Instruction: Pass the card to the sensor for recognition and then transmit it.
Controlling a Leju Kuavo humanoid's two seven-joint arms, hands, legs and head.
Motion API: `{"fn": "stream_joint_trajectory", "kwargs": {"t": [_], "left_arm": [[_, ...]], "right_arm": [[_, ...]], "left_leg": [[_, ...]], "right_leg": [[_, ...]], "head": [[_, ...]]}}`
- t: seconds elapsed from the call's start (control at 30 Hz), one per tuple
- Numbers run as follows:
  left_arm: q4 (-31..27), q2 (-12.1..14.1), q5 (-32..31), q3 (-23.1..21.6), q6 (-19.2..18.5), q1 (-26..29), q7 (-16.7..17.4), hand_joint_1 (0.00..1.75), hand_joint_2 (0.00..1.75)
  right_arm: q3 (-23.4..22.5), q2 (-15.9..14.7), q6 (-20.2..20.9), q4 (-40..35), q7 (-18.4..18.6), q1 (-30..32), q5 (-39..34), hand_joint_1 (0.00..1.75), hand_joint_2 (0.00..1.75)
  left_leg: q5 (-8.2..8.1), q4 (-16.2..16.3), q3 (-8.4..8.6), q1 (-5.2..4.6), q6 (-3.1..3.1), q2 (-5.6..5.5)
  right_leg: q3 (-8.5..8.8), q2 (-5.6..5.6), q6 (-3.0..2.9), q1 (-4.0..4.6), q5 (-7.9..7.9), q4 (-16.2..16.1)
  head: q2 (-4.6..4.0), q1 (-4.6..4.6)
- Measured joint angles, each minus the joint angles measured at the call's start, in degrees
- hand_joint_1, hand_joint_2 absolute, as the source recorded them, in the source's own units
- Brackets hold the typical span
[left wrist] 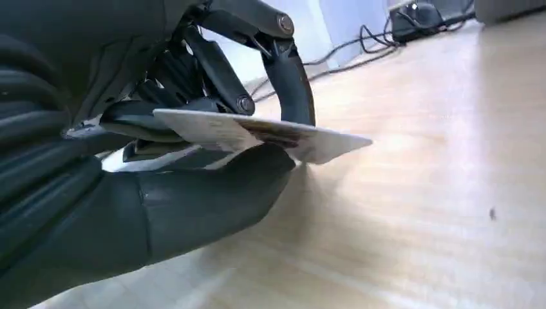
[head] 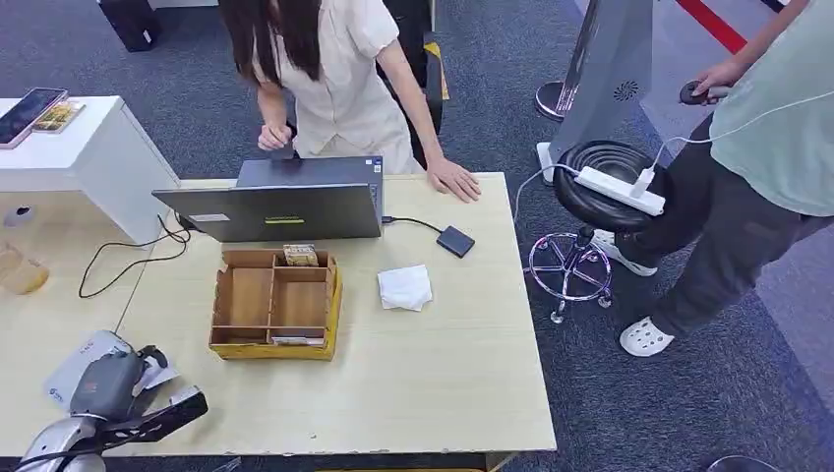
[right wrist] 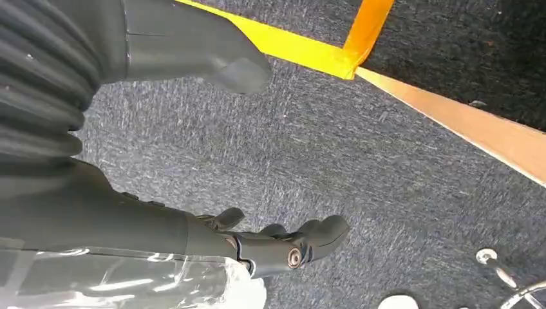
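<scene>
Left hand (head: 118, 388) sits low over the wooden table (head: 443, 383), at about 8 o'clock from the cardboard organiser box (head: 275, 303). In the left wrist view the left hand pinches a white card (left wrist: 270, 134) flat between the thick thumb (left wrist: 212, 193) on one face and the dark fingers (left wrist: 290, 77) on the other; one corner of the card sticks out past the fingertips, just above the table surface and not touching it. Card sensor, a small black pad (head: 455, 241) on a cable, lies at about 2 o'clock from the box, well apart from the left hand, beside a folded white cloth (head: 405, 287). Open laptop (head: 285, 200) stands at 12 o'clock from the box. A person in a pale shirt (head: 339, 79) leans over the far table edge with a hand (head: 454, 180) flat on the table. A second person (head: 757, 167) stands at 3 o'clock beside a black stool (head: 600, 187) carrying a white power strip (head: 620, 190). Right hand (right wrist: 283, 248) hangs over grey carpet (right wrist: 399, 187), fingers loosely apart, holding nothing.
</scene>
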Motion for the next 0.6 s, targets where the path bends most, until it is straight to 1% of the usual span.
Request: {"fn": "stream_joint_trajectory", "kwargs": {"t": [0.03, 0.13, 0.23, 0.43, 0.5, 0.6], "left_arm": [[-0.48, -0.13, 0.61, 0.13, 1.31, 0.11, -0.42, 1.75, 1.75], [-2.77, -0.96, 4.60, 1.31, 6.82, 0.05, -2.25, 1.75, 1.75], [-6.38, -2.14, 9.44, 3.04, 11.35, -0.39, -4.68, 1.75, 1.75], [-11.11, -3.59, 12.90, 5.31, 13.15, -2.13, -6.21, 1.75, 1.75], [-12.11, -4.22, 16.10, 6.04, 14.08, -2.83, -7.82, 1.75, 1.75], [-13.47, -5.07, 21.19, 7.28, 13.78, -4.80, -8.94, 1.75, 1.75]], "right_arm": [[0.00, 0.00, -0.02, -0.04, 0.02, 0.01, 0.04, 0.00, 1.75], [0.00, 0.00, -0.09, -0.04, 0.37, -0.03, 0.26, 0.00, 1.75], [0.00, 0.04, -0.15, -0.04, 1.03, -0.03, 0.52, 0.00, 1.75], [0.00, 0.37, -0.26, -0.04, 1.33, -0.09, 1.03, 0.00, 1.75], [0.00, 0.44, -0.26, -0.04, 1.60, -0.09, 1.07, 0.00, 1.75], [0.02, 0.57, -0.26, -0.04, 1.68, -0.27, 1.18, 0.00, 1.75]], "left_leg": [[0.00, 0.00, -0.01, 0.00, 0.00, 0.00], [0.00, 0.01, -0.02, 0.00, 0.00, 0.00], [0.00, 0.03, -0.03, 0.00, 0.00, 0.00], [0.00, 0.03, -0.02, 0.00, 0.00, 0.01], [0.00, 0.04, -0.05, 0.01, 0.00, 0.00], [0.01, 0.04, -0.05, 0.00, 0.00, -0.01]], "right_leg": [[0.00, 0.00, 0.00, 0.00, 0.00, 0.00], [-0.02, -0.01, 0.00, 0.00, 0.00, 0.00], [-0.03, 0.00, 0.00, 0.00, 0.00, 0.00], [-0.03, 0.02, 0.00, 0.00, 0.00, 0.00], [-0.05, 0.00, 0.00, 0.00, 0.00, 0.00], [-0.05, -0.02, 0.01, 0.00, 0.01, 0.00]], "head": [[0.00, -0.02], [0.00, 0.00], [0.00, 0.00], [0.00, -0.02], [0.00, 0.00], [0.00, 0.00]]}}
